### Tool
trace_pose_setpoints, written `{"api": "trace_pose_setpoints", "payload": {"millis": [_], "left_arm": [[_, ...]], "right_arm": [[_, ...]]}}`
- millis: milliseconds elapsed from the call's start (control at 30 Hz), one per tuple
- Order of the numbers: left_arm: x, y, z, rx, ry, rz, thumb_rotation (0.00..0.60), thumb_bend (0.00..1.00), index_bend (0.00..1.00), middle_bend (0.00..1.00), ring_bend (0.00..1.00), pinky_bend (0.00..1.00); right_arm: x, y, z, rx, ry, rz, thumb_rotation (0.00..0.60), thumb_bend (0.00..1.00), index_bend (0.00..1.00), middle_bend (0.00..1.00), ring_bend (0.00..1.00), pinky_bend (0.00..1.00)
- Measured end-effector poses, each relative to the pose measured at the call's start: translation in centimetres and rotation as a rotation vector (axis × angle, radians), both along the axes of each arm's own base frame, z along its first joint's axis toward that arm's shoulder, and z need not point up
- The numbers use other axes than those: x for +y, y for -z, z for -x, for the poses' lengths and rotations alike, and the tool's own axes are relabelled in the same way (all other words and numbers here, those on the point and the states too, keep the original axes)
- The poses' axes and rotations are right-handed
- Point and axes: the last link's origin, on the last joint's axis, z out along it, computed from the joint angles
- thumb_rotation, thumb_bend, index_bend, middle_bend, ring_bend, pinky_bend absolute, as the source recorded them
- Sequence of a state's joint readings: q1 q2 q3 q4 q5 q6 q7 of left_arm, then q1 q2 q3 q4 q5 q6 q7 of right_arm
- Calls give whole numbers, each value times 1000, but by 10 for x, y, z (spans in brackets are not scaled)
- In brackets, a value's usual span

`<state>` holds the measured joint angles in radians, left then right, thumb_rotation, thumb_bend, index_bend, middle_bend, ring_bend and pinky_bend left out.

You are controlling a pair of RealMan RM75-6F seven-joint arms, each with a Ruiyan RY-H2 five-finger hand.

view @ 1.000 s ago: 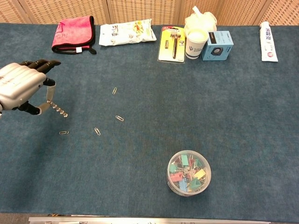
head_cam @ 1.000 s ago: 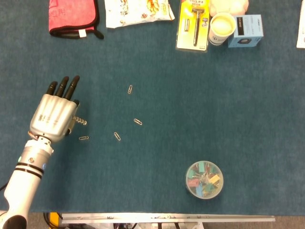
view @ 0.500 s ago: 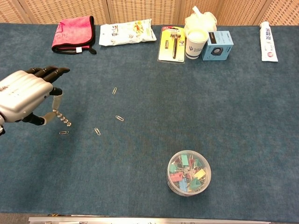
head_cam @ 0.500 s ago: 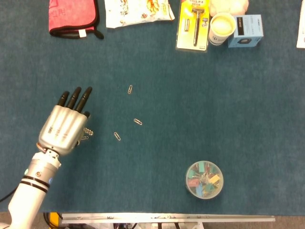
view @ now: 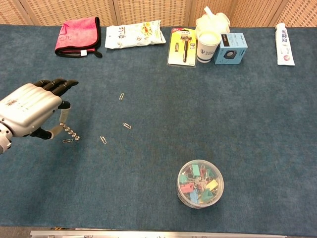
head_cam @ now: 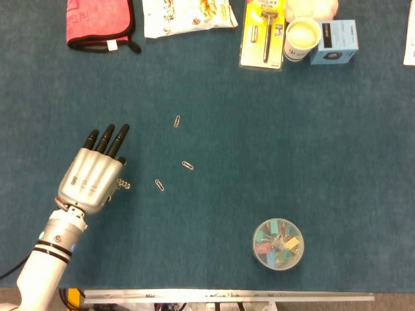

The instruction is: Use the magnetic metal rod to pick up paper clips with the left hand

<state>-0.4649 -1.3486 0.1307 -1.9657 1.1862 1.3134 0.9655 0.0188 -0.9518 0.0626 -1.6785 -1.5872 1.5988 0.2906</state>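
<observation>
My left hand [head_cam: 93, 177] [view: 30, 108] hovers low over the blue cloth at the left and holds the beaded magnetic metal rod [view: 69, 132] [head_cam: 122, 184], whose tip points right and down. In the chest view a paper clip [view: 67, 141] lies just under the rod's tip; whether they touch is unclear. The head view hides that clip behind the hand. Three more paper clips lie to the right: one nearest [head_cam: 159, 184] [view: 103, 139], one in the middle [head_cam: 187, 165] [view: 127, 125], one farther back [head_cam: 177, 121] [view: 121, 96]. The right hand is not visible.
A clear tub of coloured binder clips [head_cam: 277, 243] [view: 200, 183] stands at the front right. Along the far edge lie a pink cloth [view: 77, 29], a snack bag [view: 134, 32], a razor pack [view: 182, 46], a paper cup [view: 207, 45], a blue box [view: 230, 48] and a tube [view: 284, 37].
My left hand has moved toward the front and slightly right with the rod, bringing the rod's tip down over the leftmost paper clip. The other clips have not moved.
</observation>
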Motion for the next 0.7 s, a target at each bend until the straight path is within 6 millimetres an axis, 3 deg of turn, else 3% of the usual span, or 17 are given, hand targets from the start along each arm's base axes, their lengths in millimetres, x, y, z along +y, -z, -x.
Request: {"api": "trace_pose_setpoints", "payload": {"millis": [700], "left_arm": [[-2, 6, 8, 1, -17, 7, 600, 358, 528, 0, 0, 132]], "right_arm": [[0, -1, 0, 1, -1, 2, 600, 118, 198, 195, 175, 310]]}}
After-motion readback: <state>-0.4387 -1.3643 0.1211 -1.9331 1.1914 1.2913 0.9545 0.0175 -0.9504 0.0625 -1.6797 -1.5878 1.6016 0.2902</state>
